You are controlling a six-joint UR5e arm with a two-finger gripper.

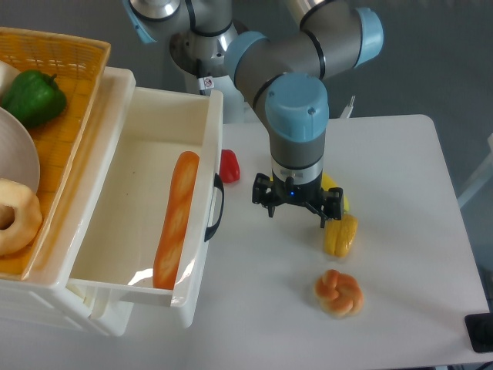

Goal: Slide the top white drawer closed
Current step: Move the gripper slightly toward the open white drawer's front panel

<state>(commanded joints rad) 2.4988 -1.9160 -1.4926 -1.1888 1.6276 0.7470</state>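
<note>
The top white drawer stands open, end effector seemingly apart.

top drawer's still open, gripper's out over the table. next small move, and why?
Probably shift the gripper left toward the black handle on the front of the top white drawer. The drawer stands pulled out with a baguette inside, and the gripper hangs clear to the right of its front, touching nothing.

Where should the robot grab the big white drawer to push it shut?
Best bet is the black arched handle on the front of the top white drawer. It bows out toward the table, leaving room for a finger. The claw should come from the table side, to the handle's right, then push left. The baguette inside isn't in the way.
</note>
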